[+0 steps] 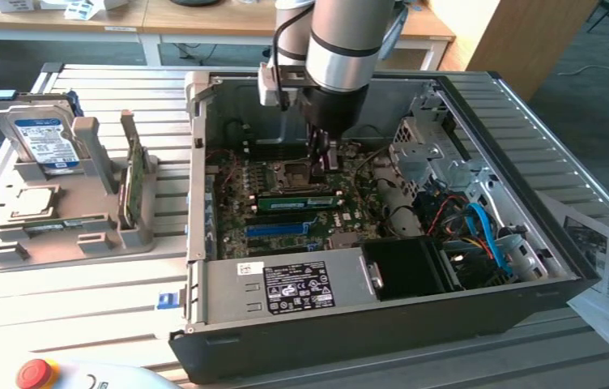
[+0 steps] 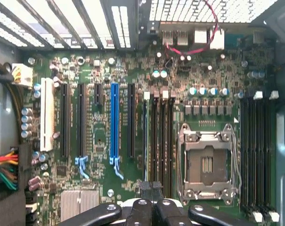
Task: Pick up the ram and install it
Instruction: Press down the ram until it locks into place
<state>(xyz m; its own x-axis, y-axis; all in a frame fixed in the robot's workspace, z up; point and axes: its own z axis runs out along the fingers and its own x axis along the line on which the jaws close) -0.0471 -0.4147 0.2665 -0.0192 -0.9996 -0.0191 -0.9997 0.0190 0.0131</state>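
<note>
One gripper hung pressed together above the motherboard, the ram seated at its six o'clock.

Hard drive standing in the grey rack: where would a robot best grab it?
By its free top edge, coming straight down from above, I'd judge. The hard drive stands upright with its lower part seated in the grey rack, so only the upper part is exposed, and its flat faces suit a pinch across the thin side.
</note>
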